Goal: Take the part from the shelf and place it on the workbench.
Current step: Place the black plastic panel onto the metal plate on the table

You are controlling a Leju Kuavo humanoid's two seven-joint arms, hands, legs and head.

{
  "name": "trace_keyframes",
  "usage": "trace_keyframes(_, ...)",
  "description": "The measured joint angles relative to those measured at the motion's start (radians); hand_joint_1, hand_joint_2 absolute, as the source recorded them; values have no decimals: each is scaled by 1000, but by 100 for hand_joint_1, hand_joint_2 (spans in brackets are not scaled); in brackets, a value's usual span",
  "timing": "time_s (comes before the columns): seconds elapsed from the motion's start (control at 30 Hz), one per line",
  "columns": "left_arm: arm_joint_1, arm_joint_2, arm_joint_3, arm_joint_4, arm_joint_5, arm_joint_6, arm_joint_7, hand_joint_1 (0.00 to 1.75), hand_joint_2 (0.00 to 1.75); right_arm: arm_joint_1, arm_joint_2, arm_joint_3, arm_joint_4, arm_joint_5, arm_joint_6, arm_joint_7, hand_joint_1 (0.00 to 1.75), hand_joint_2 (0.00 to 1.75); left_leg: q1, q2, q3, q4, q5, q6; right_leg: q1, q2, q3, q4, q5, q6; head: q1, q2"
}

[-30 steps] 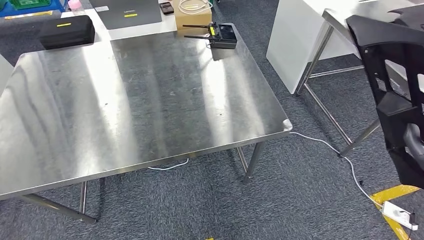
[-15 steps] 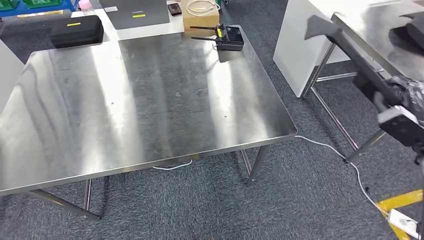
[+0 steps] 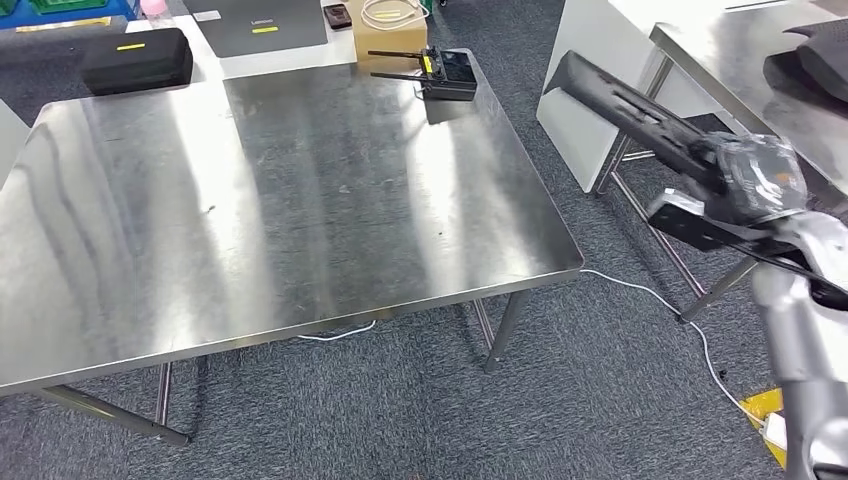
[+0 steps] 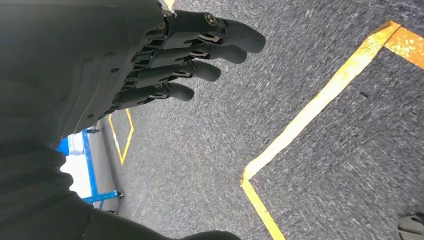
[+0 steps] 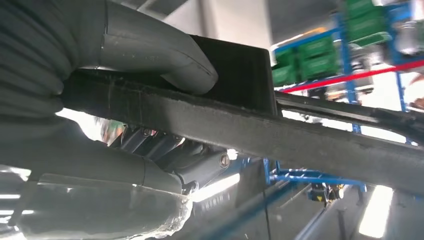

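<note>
Right hand (image 3: 745, 180) grips part (image 3: 625, 105), fingers hidden | workbench (image 3: 280, 200) bare but for black antenna device

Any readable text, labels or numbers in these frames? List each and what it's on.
No text reads clearly.
Yellow label on the black case: too small to read.
Yellow label and pale print on the grey laptop: blurred, unreadable.
Yellow sticker on the black antenna device: no legible characters.
Black part held in the right hand: no markings visible.
Yellow floor tape in the left wrist view: plain lines, no lettering.
</note>
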Motion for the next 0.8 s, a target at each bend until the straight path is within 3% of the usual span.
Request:
trace_keyframes(0.1,-2,1,0,0,-2,-3,-2,0,175,-94,57,100,184,124,-115,2,175,175,4,0,15,-25,15,12,6,-1,-10,15,-10,7,2,0)
trace_keyframes(0.13,-3,1,0,0,-3,-3,-2,0,175,-123,81,131,244,155,-146,8,175,175,7,-1,20,-35,22,16,8,-2,-29,54,-28,5,3,0)
trace_keyframes(0.2,-5,0,0,0,-4,-1,-7,0,175,-162,129,186,350,209,-194,33,175,175,8,-3,22,-40,27,21,6,-2,-99,191,-82,-5,4,0)
trace_keyframes(0.27,-6,0,0,0,-5,0,-16,0,175,-175,175,240,436,268,-229,71,175,175,6,-10,21,-40,26,20,5,-2,-155,295,-110,-1,4,0)
trace_keyframes(0.3,-6,1,0,0,-5,-2,-20,0,175,-175,196,266,472,295,-244,90,175,175,6,-14,21,-39,25,19,5,-2,-156,289,-99,6,5,0)
trace_keyframes(0.37,-6,0,0,0,-4,-9,-23,0,175,-171,235,309,527,338,-269,116,175,175,4,-21,21,-36,23,16,3,-2,-99,162,-44,19,5,0)
trace_keyframes(0.43,-6,0,1,0,-1,-13,-23,0,175,-168,274,344,570,369,-286,135,175,175,-1,-26,18,-28,18,6,5,-1,-35,30,4,16,4,0)
trace_keyframes(0.47,-6,0,2,0,0,-12,-21,0,175,-165,292,358,589,380,-290,144,175,175,-2,-27,16,-25,15,1,7,0,-20,0,14,10,3,0)
trace_keyframes(0.53,-5,0,4,0,1,-8,-15,0,175,-154,326,380,621,398,-292,161,175,175,-2,-28,14,-23,13,-10,8,0,-18,-7,18,-3,2,0)
trace_keyframes(0.6,-4,1,5,0,1,-3,-11,0,175,-140,354,396,644,415,-293,173,175,175,3,-26,4,-2,-3,-22,-2,0,-14,-10,20,-14,0,0)
trace_keyframes(0.67,-3,2,6,0,0,-2,-10,0,175,-130,375,411,663,435,-296,183,175,175,11,-22,-37,91,-58,-37,-9,0,-9,-12,20,-24,-4,0)
trace_keyframes(0.73,-2,2,8,0,0,-1,-10,0,175,-121,390,426,681,456,-300,194,175,175,19,-18,-105,231,-120,-51,-7,0,-8,-12,18,-29,-6,0)
trace_keyframes(0.77,-1,2,9,0,0,1,-10,0,175,-119,396,432,689,465,-301,199,175,175,23,-16,-128,275,-132,-55,-7,0,-7,-12,17,-30,-7,0)
trace_keyframes(0.8,0,3,10,0,0,3,-10,0,175,-117,403,437,695,472,-302,203,175,175,27,-14,-133,280,-122,-59,-7,1,-5,-12,16,-30,-7,0)
